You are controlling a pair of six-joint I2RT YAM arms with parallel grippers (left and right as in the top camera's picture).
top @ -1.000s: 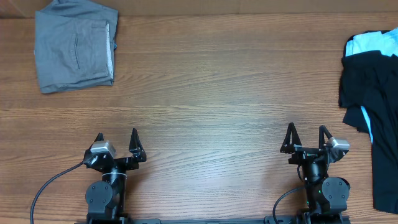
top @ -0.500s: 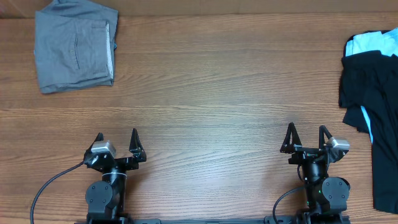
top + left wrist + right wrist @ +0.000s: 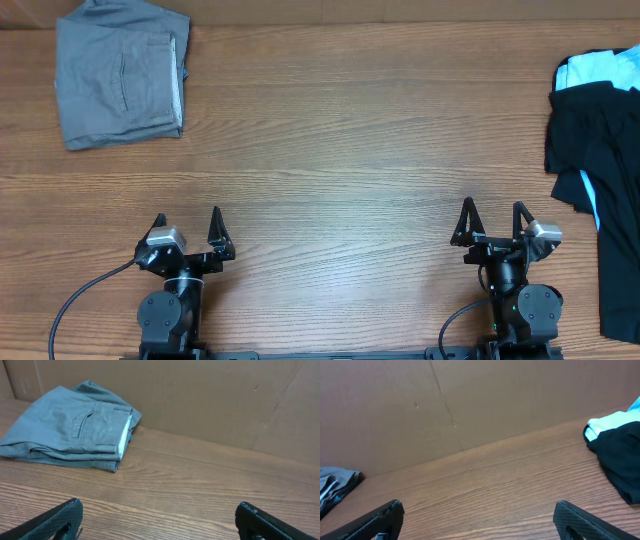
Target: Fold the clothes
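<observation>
the clothes (image 3: pixel 122 85) lie in a grey stack on the tabletop (image 3: pixel 340 140), just beside the cardboard wall (image 3: pixel 210 400). your left tool (image 3: pixel 187 214) and right tool (image 3: pixel 492 204) both stand open and empty, well apart from that wall. expect the cloth to be light, soft and limp; i'd pinch the thick edge farthest from the wall, through all layers, not 1.

Shorts (image 3: pixel 121 83) far left, garment pile (image 3: pixel 600 150) far right
</observation>
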